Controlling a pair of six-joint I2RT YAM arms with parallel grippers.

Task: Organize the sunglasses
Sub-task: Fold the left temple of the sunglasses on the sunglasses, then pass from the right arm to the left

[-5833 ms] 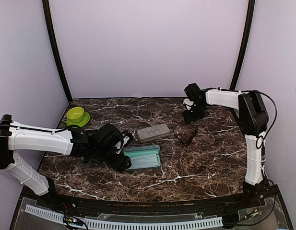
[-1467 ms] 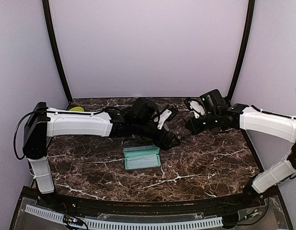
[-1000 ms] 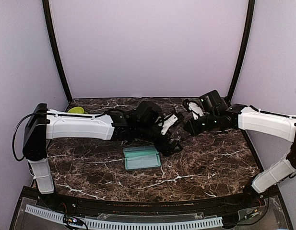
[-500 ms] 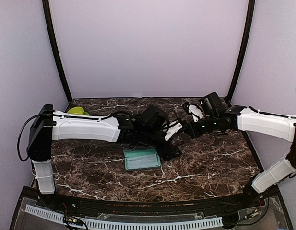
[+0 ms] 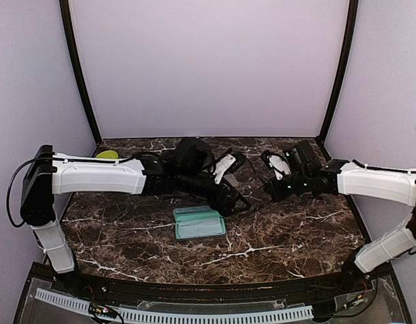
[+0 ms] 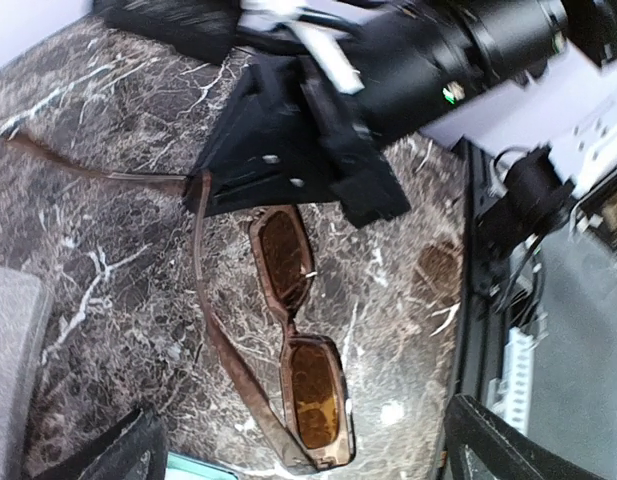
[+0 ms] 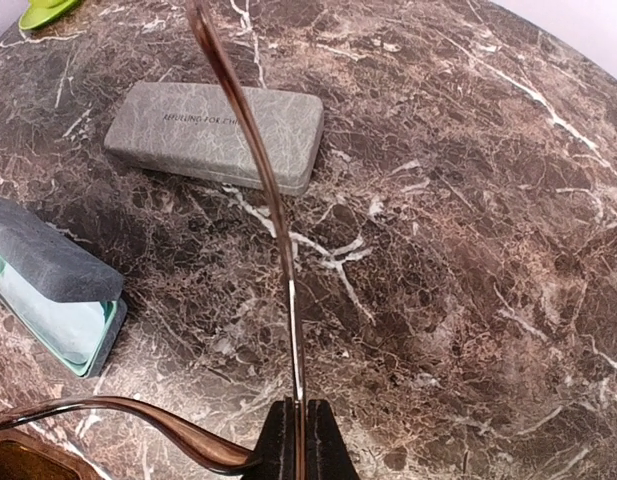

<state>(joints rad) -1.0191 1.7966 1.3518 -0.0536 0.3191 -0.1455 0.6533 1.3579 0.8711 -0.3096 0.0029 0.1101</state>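
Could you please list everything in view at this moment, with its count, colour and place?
table: one, dark brown marble, underneath everything
open glasses case: one, grey outside, teal inside, table centre
closed glasses case: one, grey, behind the open one
green dish: one, lime, back left corner, mostly hidden
sunglasses: one pair, brown frame, amber lenses, unfolded, right of the open glasses case
left gripper: one, black, open, over the sunglasses
right gripper: one, black, shut on a sunglasses temple

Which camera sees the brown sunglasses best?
The left wrist view: the sunglasses show both lenses and the frame. The right wrist view shows mostly one thin side piece pinched in the right tool. From the top they are barely visible.
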